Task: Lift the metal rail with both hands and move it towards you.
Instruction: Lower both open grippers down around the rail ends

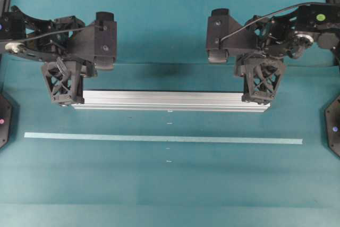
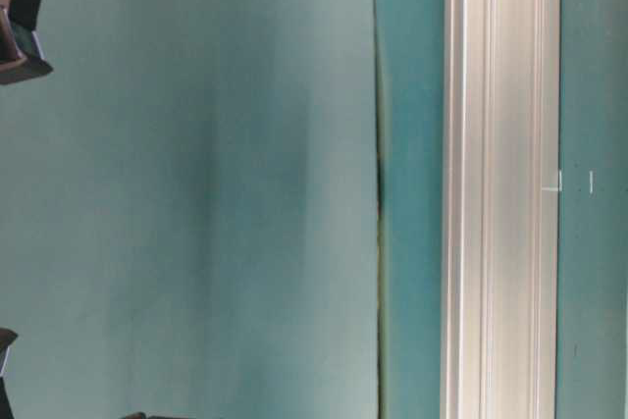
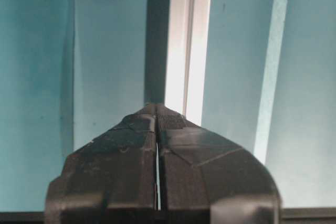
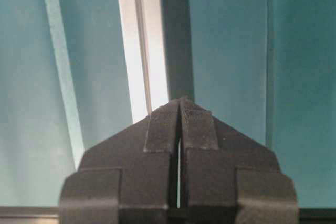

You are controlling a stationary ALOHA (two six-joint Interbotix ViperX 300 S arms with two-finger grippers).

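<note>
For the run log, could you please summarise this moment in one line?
left gripper: shut, empty, at rail end | right gripper: shut, empty, at other end | metal rail: not gripped

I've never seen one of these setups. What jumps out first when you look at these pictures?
A long silver metal rail lies across the middle of the teal table. Two black robot hands hang over its ends, the left gripper and the right gripper, each with its lattice fingers pressed shut. Nearer the viewer, a thin pale tape strip runs parallel to the rail.
</note>
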